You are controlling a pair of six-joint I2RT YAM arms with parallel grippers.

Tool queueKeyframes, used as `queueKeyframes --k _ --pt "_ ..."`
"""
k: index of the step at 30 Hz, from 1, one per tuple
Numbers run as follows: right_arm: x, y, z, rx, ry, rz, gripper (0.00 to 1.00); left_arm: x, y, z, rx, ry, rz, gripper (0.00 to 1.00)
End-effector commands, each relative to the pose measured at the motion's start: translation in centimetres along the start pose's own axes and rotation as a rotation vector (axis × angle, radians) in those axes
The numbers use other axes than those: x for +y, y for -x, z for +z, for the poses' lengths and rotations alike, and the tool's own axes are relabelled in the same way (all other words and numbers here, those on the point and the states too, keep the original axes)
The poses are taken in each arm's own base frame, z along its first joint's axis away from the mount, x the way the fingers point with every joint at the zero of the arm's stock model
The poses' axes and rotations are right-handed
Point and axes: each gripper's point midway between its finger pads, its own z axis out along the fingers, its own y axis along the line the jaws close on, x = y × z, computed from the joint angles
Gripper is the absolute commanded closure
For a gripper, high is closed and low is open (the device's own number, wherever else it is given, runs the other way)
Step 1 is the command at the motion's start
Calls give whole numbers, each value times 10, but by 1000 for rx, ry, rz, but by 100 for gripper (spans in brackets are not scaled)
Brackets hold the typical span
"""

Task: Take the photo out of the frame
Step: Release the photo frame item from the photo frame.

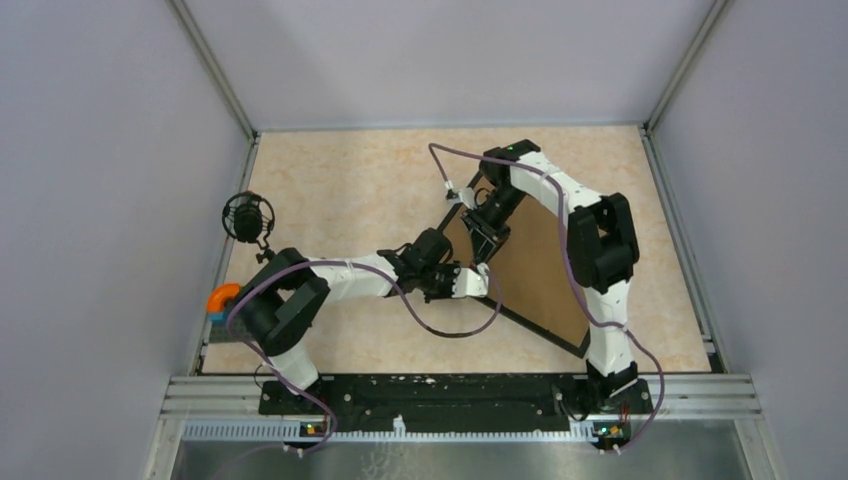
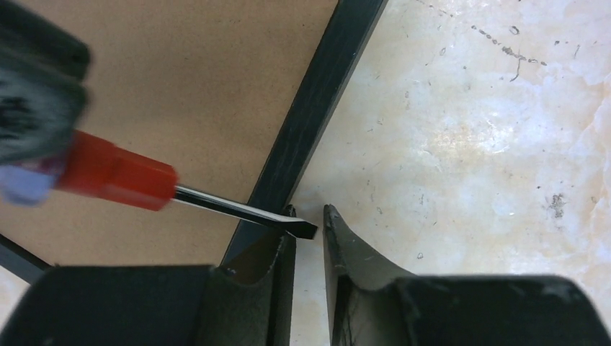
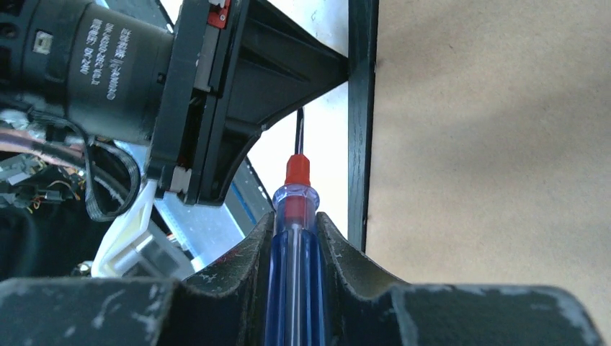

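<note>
From above, the frame [image 1: 535, 270] lies back-up on the surface [image 1: 350, 190], the photo hidden under its brown board and a microphone [image 1: 247, 217] well clear. Left wrist: the left tool [image 2: 309, 218], released and barely parted, meets the black rail beside the screwdriver [image 2: 115, 173] tip. Right wrist: the right tool [image 3: 294, 223] clenches the screwdriver; pry gently, because the left tool crowds the blade.

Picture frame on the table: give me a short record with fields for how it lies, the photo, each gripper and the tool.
frame: flat on the table, brown back up
photo: not visible
right gripper: shut on the screwdriver
screwdriver tip: at the frame's black edge
left gripper: jaws slightly apart at that same edge, beside the tip, nothing seen held
</note>
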Motion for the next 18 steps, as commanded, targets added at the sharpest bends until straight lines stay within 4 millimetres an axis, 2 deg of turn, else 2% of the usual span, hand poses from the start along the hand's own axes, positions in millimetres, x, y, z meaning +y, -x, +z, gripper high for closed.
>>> queueKeyframes --k 1,5,9,13,18 --pt "14 19 -43 -142 -1 -27 100 -24 -17 -7 42 -87 -4 72" --pt "15 16 -46 -163 19 -25 100 -18 6 -36 -94 -168 37 59" --pt "9 18 -44 -186 -2 -23 100 4 13 -55 -163 -157 114 49" --pt "-5 16 -36 -169 -11 33 100 24 8 -48 -148 -172 161 49" --pt "-16 16 -33 -159 -18 79 100 36 4 -30 -142 -210 213 48"
